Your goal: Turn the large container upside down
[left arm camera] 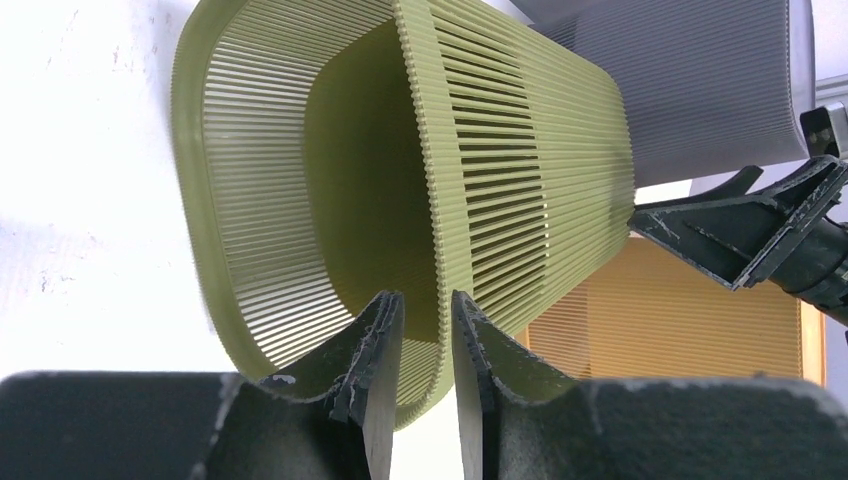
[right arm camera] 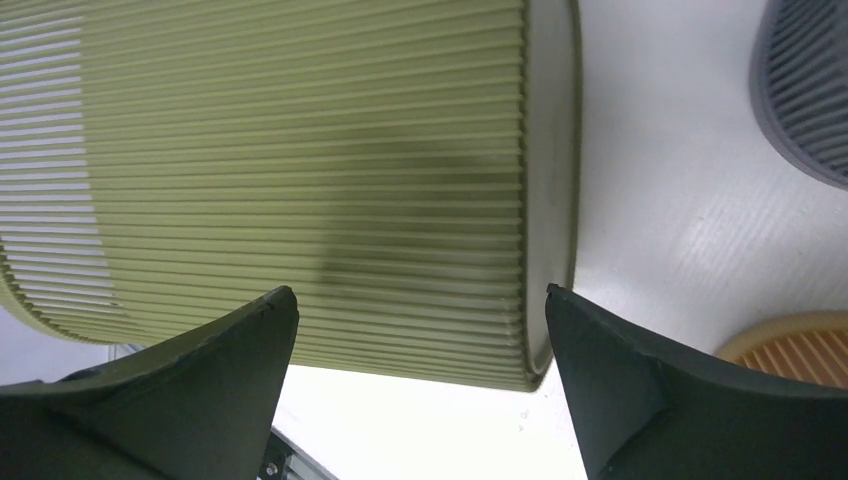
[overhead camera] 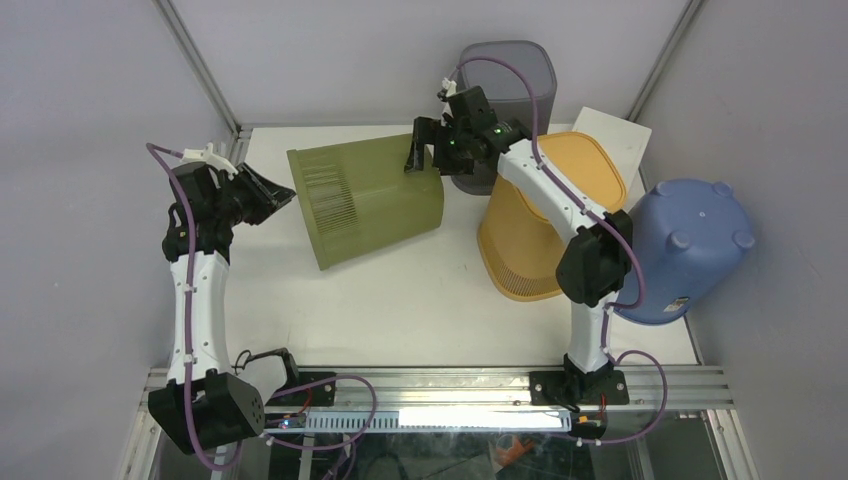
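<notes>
Two grippers near one green container (overhead camera: 365, 205), lying on its side left of centre in the top view.

Its mouth faces frame left and nothing shows inside. Thin slotted plastic, it likely handles light and springy, and the ribs should resist slipping. The rim and the stiffer base look like the best holds. The left gripper (left arm camera: 427, 296) is just off the rim, its narrowed fingers empty; the right gripper (right arm camera: 418, 290) stands spread wide across the base end. Beyond it, a grey bin (overhead camera: 510, 75) stands at upper centre, an orange bin (overhead camera: 520, 250) tilts to the right, and a blue bin (overhead camera: 690, 250) shows its footed bottom.
</notes>
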`<state>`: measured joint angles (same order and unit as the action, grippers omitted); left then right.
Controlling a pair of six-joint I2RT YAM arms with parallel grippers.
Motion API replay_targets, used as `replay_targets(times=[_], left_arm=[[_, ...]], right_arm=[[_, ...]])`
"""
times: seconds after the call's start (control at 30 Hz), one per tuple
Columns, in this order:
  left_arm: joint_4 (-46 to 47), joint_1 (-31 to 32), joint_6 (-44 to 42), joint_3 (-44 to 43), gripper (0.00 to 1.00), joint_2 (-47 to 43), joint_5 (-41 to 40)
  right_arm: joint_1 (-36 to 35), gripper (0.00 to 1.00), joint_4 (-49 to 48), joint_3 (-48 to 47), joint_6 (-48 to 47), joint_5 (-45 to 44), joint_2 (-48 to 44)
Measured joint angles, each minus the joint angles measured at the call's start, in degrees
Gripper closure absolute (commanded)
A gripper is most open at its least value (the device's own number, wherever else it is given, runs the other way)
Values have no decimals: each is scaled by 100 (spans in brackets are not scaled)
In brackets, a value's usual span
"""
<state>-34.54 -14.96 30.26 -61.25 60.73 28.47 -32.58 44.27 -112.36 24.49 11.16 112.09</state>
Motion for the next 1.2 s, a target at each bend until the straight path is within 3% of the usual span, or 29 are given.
replay_targets(times=[0.3,1.2], left_arm=[[133,0,63,0,69,11,-4],[767,79,315,-323,82,1036,212]], right_arm=[[26,1,-319,146,4,358,11],[96,1,-457,103,2,693,219]])
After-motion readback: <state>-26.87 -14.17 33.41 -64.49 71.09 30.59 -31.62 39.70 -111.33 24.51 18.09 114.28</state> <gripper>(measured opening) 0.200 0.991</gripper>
